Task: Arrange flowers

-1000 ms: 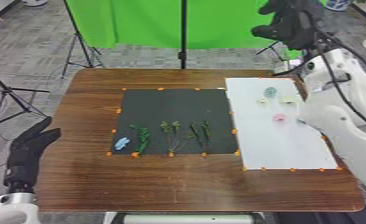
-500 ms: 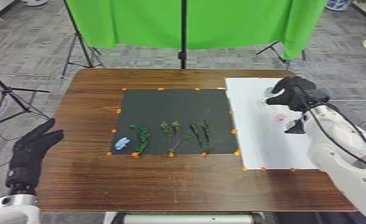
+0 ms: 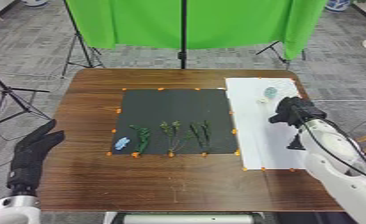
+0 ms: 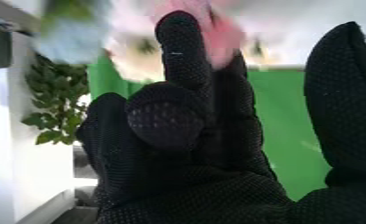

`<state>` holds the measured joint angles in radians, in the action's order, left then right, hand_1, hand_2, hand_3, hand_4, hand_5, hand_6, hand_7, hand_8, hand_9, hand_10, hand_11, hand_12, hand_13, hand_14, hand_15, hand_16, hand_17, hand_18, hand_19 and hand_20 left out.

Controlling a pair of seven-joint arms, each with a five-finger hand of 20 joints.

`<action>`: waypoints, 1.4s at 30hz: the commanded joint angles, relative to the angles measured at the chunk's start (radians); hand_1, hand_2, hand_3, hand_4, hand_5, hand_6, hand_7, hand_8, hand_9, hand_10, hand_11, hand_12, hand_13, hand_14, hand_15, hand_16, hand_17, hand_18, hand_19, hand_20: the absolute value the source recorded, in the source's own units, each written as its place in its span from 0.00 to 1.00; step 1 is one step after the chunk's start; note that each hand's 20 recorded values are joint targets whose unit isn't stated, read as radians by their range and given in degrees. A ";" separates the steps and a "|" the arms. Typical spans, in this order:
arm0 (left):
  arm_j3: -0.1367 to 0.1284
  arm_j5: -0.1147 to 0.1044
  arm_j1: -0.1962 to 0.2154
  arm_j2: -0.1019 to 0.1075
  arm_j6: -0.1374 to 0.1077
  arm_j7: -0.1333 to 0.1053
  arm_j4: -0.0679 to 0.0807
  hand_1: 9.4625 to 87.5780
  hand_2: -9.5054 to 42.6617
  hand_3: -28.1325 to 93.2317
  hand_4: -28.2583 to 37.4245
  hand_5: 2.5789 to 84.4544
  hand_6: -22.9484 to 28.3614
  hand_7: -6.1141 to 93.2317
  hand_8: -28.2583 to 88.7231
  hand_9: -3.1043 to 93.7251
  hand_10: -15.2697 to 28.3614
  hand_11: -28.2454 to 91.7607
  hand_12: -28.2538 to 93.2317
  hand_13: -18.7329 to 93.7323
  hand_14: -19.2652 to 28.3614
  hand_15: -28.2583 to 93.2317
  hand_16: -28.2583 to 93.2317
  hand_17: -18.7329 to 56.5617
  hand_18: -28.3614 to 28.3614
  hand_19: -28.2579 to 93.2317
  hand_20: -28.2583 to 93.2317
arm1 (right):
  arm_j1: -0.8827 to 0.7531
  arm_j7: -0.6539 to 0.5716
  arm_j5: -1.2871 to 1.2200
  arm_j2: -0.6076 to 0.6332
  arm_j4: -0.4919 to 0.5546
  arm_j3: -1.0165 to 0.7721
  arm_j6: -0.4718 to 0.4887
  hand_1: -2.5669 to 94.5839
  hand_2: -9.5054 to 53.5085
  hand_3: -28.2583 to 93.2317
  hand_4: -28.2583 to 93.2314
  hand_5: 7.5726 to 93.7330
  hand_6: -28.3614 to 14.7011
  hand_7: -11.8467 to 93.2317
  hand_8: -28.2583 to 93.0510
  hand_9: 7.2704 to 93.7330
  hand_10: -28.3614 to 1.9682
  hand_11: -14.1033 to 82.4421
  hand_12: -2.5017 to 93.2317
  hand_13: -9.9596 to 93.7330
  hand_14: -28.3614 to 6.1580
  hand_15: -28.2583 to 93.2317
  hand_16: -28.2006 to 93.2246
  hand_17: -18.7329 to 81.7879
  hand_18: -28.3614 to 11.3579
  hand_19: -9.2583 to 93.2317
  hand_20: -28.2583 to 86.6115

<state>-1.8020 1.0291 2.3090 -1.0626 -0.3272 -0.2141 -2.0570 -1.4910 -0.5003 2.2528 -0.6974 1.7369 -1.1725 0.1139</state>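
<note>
On the right side of the white sheet (image 3: 277, 147), my right hand (image 3: 297, 111) is low over the area of the pink flower, which it covers in the head view. In the right wrist view, my right hand (image 4: 188, 185) is open, most fingers extended and one bent, with the thumb apart. A pink flower (image 4: 222, 42) is by the fingertips; contact is unclear. A teal flower (image 3: 270, 92) and a pale flower (image 3: 262, 100) lie farther up the sheet. The black mat (image 3: 162, 105) holds a blue flower (image 3: 122, 143) and green stems (image 3: 142, 139). My left hand (image 3: 30, 157) stays open at the left.
The brown table (image 3: 153, 187) extends around the mat and sheet, with orange markers along their edges. Beyond its far edge stand a green backdrop (image 3: 242, 25) and a black pole (image 3: 183, 40). A tripod (image 3: 77, 45) is on the floor at the back left.
My right hand came down from above the far right edge onto the white sheet, then shifted toward the near side, uncovering the teal and pale flowers. The left hand has barely moved.
</note>
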 commanded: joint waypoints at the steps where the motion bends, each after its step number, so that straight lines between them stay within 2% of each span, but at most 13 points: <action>1: 0.003 0.002 0.018 -0.013 0.010 0.008 -0.002 0.35 0.53 0.83 0.35 0.45 0.57 0.16 0.18 0.49 0.68 0.41 0.30 0.49 0.75 0.37 0.20 0.36 0.69 0.35 0.35 | -0.031 -0.027 0.005 -0.028 -0.037 0.036 -0.037 0.37 0.00 0.79 0.13 0.59 0.69 0.27 0.17 0.76 0.47 0.42 0.32 0.89 0.66 0.79 0.52 0.76 0.29 1.00 0.76; 2: 0.003 0.002 0.021 -0.014 0.010 0.006 -0.003 0.35 0.53 0.83 0.35 0.45 0.57 0.16 0.18 0.49 0.68 0.41 0.30 0.49 0.75 0.37 0.20 0.36 0.69 0.35 0.35 | -0.029 -0.025 -0.008 -0.029 -0.045 0.049 -0.082 0.41 0.00 0.79 0.12 0.61 0.70 0.28 0.17 0.77 0.49 0.43 0.31 0.90 0.69 0.78 0.52 0.76 0.30 1.00 0.76; 4: 0.003 0.003 0.017 -0.013 0.014 0.007 -0.001 0.35 0.53 0.83 0.35 0.45 0.57 0.16 0.18 0.49 0.68 0.41 0.30 0.49 0.75 0.37 0.20 0.36 0.69 0.35 0.35 | -0.026 -0.031 -0.023 -0.030 -0.062 0.083 -0.239 0.47 0.00 0.79 0.10 0.63 0.71 0.30 0.17 0.80 0.53 0.40 0.36 0.92 0.72 0.78 0.52 0.78 0.32 1.00 0.75; 5: 0.004 0.003 0.017 -0.014 0.012 0.005 -0.002 0.35 0.53 0.83 0.35 0.45 0.57 0.16 0.18 0.49 0.68 0.41 0.30 0.49 0.75 0.37 0.20 0.36 0.69 0.35 0.35 | -0.020 -0.030 -0.014 -0.033 -0.066 0.090 -0.285 0.55 0.00 0.74 0.11 0.68 0.68 0.32 0.26 0.86 0.59 0.33 0.44 0.94 0.75 0.77 0.52 0.79 0.33 1.00 0.75; 7: 0.002 0.002 0.019 -0.016 0.009 0.005 -0.003 0.35 0.53 0.83 0.35 0.45 0.57 0.16 0.18 0.49 0.68 0.41 0.30 0.49 0.75 0.37 0.20 0.36 0.69 0.36 0.35 | -0.008 -0.041 -0.012 -0.027 -0.040 0.084 -0.319 0.63 0.00 0.71 0.11 0.78 0.64 0.35 0.34 0.93 0.64 0.28 0.50 0.96 0.77 0.76 0.52 0.82 0.35 1.00 0.75; 11: -0.002 0.004 0.023 -0.012 0.011 0.009 -0.006 0.35 0.53 0.83 0.35 0.45 0.57 0.16 0.18 0.49 0.68 0.41 0.30 0.49 0.75 0.37 0.20 0.36 0.69 0.36 0.35 | 0.068 -0.038 -0.022 0.006 0.036 0.080 -0.393 0.66 0.00 0.72 0.10 0.82 0.62 0.36 0.35 0.96 0.66 0.28 0.51 0.97 0.79 0.76 0.52 0.83 0.36 1.00 0.76; 15: -0.002 0.003 0.022 -0.009 0.015 0.013 -0.004 0.35 0.53 0.83 0.35 0.45 0.57 0.16 0.18 0.49 0.68 0.41 0.30 0.49 0.75 0.37 0.20 0.36 0.69 0.35 0.35 | 0.247 -0.018 -0.049 0.018 0.086 0.150 -0.431 0.67 0.00 0.72 0.10 0.82 0.62 0.36 0.35 0.96 0.66 0.28 0.52 0.97 0.80 0.76 0.53 0.83 0.37 1.00 0.76; 19: -0.004 0.003 0.022 -0.002 0.014 0.015 -0.004 0.35 0.53 0.83 0.35 0.45 0.57 0.16 0.18 0.49 0.68 0.41 0.30 0.49 0.75 0.37 0.20 0.36 0.69 0.35 0.35 | 0.450 0.022 -0.094 -0.076 0.088 0.256 -0.462 0.67 0.00 0.72 0.10 0.82 0.62 0.37 0.35 0.96 0.66 0.28 0.51 0.97 0.80 0.76 0.53 0.83 0.37 1.00 0.77; 23: 0.000 0.004 0.024 -0.003 0.012 0.009 -0.006 0.35 0.52 0.83 0.35 0.45 0.57 0.16 0.18 0.49 0.68 0.41 0.30 0.49 0.75 0.37 0.20 0.36 0.69 0.35 0.35 | 0.594 0.093 -0.154 -0.245 0.038 0.382 -0.440 0.66 0.00 0.72 0.10 0.82 0.62 0.37 0.35 0.96 0.65 0.28 0.52 0.97 0.81 0.76 0.53 0.83 0.37 1.00 0.77; 29: 0.032 0.010 -0.022 0.011 0.030 0.005 0.016 0.32 0.50 0.83 0.33 0.45 0.57 0.16 0.18 0.49 0.68 0.41 0.30 0.49 0.77 0.38 0.21 0.35 0.70 0.36 0.35 | 0.657 0.167 -0.170 -0.472 -0.079 0.540 -0.325 0.66 0.00 0.72 0.10 0.82 0.63 0.37 0.35 0.96 0.67 0.27 0.52 0.97 0.81 0.77 0.54 0.83 0.38 1.00 0.78; 33: 0.051 0.005 -0.047 0.016 0.034 -0.003 0.027 0.30 0.46 0.82 0.27 0.45 0.57 0.17 0.18 0.49 0.68 0.41 0.30 0.49 0.77 0.38 0.21 0.35 0.70 0.36 0.35 | 0.639 0.180 -0.176 -0.568 -0.158 0.592 -0.243 0.66 0.00 0.72 0.10 0.81 0.64 0.37 0.34 0.96 0.67 0.27 0.52 0.97 0.81 0.77 0.54 0.83 0.38 1.00 0.78; 39: 0.053 -0.003 -0.046 0.019 0.032 -0.008 0.028 0.28 0.46 0.81 0.23 0.45 0.57 0.17 0.18 0.49 0.68 0.41 0.30 0.49 0.77 0.38 0.21 0.35 0.71 0.37 0.35 | 0.641 0.180 -0.165 -0.643 -0.244 0.665 -0.179 0.65 0.00 0.72 0.10 0.81 0.64 0.38 0.34 0.96 0.67 0.27 0.52 0.96 0.81 0.77 0.54 0.83 0.38 1.00 0.79; 42: 0.058 -0.001 -0.054 0.022 0.036 -0.008 0.031 0.28 0.47 0.81 0.21 0.45 0.57 0.17 0.18 0.49 0.68 0.41 0.30 0.49 0.77 0.38 0.21 0.35 0.71 0.37 0.35 | 0.643 0.178 -0.154 -0.662 -0.276 0.689 -0.161 0.65 0.00 0.72 0.10 0.81 0.64 0.38 0.34 0.96 0.68 0.27 0.52 0.96 0.81 0.77 0.54 0.83 0.39 1.00 0.79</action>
<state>-1.7518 1.0308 2.2582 -1.0425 -0.3058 -0.2192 -2.0342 -0.8187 -0.3288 2.0740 -1.2815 1.5056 -0.5607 -0.0801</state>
